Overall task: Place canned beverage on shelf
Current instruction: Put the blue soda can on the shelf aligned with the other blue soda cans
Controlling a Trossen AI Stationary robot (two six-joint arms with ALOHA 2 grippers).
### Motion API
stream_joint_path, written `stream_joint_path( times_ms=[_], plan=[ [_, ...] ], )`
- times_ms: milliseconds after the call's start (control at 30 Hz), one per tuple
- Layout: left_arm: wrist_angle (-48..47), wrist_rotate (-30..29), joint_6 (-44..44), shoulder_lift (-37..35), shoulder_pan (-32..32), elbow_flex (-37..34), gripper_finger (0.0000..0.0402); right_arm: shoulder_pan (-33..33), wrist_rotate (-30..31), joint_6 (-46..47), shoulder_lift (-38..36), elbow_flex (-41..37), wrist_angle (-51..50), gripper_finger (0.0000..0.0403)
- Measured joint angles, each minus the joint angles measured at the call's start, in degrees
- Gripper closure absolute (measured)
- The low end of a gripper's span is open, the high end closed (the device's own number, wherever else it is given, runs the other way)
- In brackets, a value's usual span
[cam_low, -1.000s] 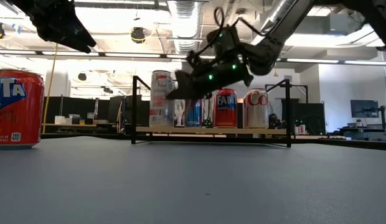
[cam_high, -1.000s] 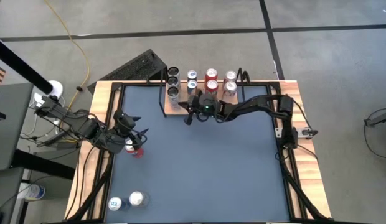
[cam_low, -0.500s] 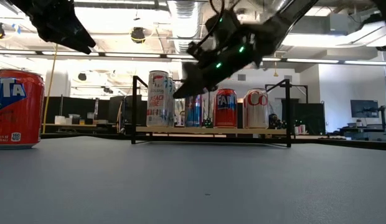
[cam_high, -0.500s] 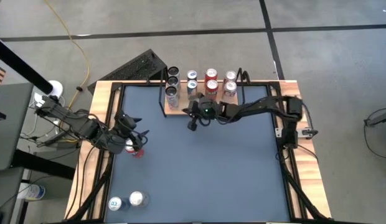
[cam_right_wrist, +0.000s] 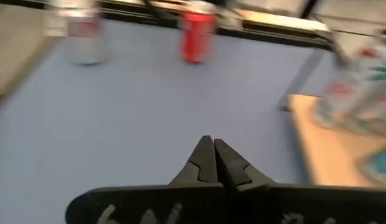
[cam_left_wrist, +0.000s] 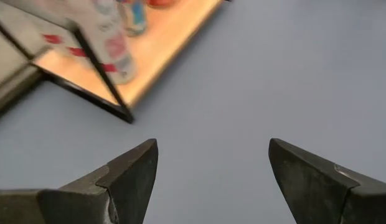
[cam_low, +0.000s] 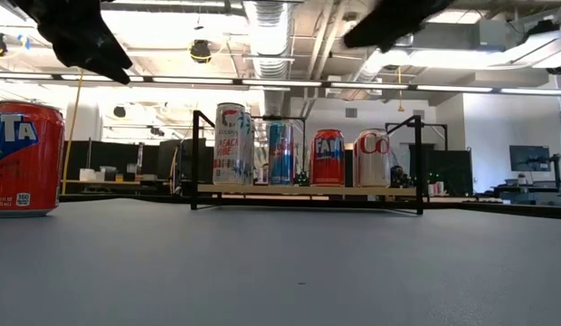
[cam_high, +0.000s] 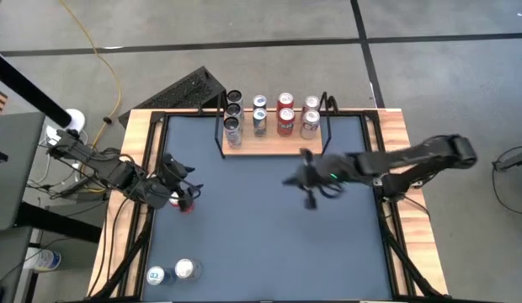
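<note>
The shelf (cam_high: 274,141), a light-wood board with black wire uprights, stands at the table's far middle and carries several upright cans. The low view shows a tall white can (cam_low: 231,143), a blue one (cam_low: 280,154), a red one (cam_low: 328,157) and a white one (cam_low: 372,157) on it. A red canned beverage (cam_high: 186,204) (cam_low: 25,158) stands upright on the mat at the left. My left gripper (cam_high: 182,178) (cam_left_wrist: 211,168) hangs open above it, touching nothing. My right gripper (cam_high: 290,181) (cam_right_wrist: 213,158) is shut and empty, high over the table's middle right.
Two more cans (cam_high: 185,269) (cam_high: 156,275) stand in the near left corner. A wooden border (cam_high: 417,219) frames the blue mat. The mat between the shelf and the near edge is open. A black grid object (cam_high: 185,88) lies on the floor beyond the far left corner.
My right gripper, shut throughout, has drawn back from the shelf's front toward the table's near right and risen, leaving the low view's middle for its top edge. The blue can on the shelf, partly hidden behind it before, now shows whole.
</note>
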Motion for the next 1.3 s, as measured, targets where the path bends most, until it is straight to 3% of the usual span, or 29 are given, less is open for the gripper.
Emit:
stream_joint_path(
  times_ms=[100, 233, 467, 700, 833, 1000, 1133, 1300],
  plan=[
    [-0.2, 5.0, 0.0, 0.0, 0.0, 0.8, 0.0109, 8.1, 0.5, 1.1, -5.7, -7.7, 6.6, 0.0403],
    [-0.8, 10.4, -2.6, 0.2, 0.0, 3.7, 0.0109, 18.2, 6.4, 0.2, -10.1, -16.5, 18.5, 0.0403],
    [-2.4, 16.0, -5.6, 4.6, -1.2, 11.3, 0.0109, 27.8, 18.5, -3.8, -9.4, -23.3, 29.2, 0.0403],
    [-1.7, 27.1, -6.3, 19.4, -10.7, 25.0, 0.0109, 28.7, 19.9, -3.9, -3.6, -23.8, 32.0, 0.0403],
    [-4.4, 27.4, -9.9, 30.0, -19.5, 34.4, 0.0109, 28.0, 19.9, -3.9, -1.3, -23.2, 33.8, 0.0403],
    [-20.2, 22.6, -24.7, 42.3, -29.1, 45.9, 0.0109, 27.4, 19.8, -3.9, -0.9, -23.0, 33.8, 0.0403],
    [-34.3, 25.4, -38.8, 49.1, -33.0, 52.9, 0.0109, 27.1, 19.7, -3.9, -0.9, -22.9, 33.7, 0.0403],
    [-37.2, 29.0, -50.6, 51.4, -35.2, 55.8, 0.0109, 27.1, 19.6, -3.9, -0.9, -22.9, 33.6, 0.0403]
  ],
)
